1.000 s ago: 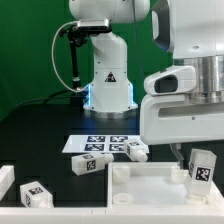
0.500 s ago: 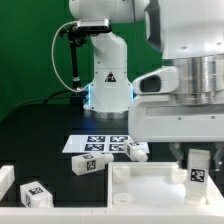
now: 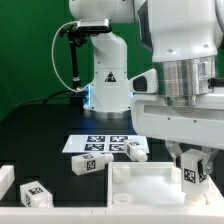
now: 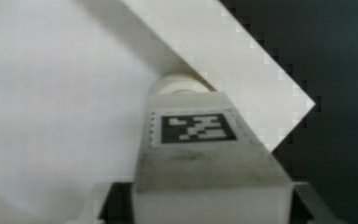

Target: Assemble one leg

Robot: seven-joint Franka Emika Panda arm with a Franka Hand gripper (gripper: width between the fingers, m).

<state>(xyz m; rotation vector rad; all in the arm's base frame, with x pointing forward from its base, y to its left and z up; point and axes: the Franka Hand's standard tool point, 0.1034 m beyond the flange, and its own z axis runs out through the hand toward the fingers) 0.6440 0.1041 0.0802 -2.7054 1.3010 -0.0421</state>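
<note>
Your gripper (image 3: 193, 158) was clamped on the leg (image 3: 191, 174), upright over the tray piece (image 3: 130, 172) corner at the exterior view's right. My call: you needed it plumb, then turned to screw it in.

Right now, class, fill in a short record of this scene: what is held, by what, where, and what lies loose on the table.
Held part: leg, upright, tag facing the exterior camera
Held by: fingers, shut on its sides
Where: over the tray piece, near its corner on the exterior view's right
Contact with tray: yes
Loose: a tagged block beside the marker board
</note>
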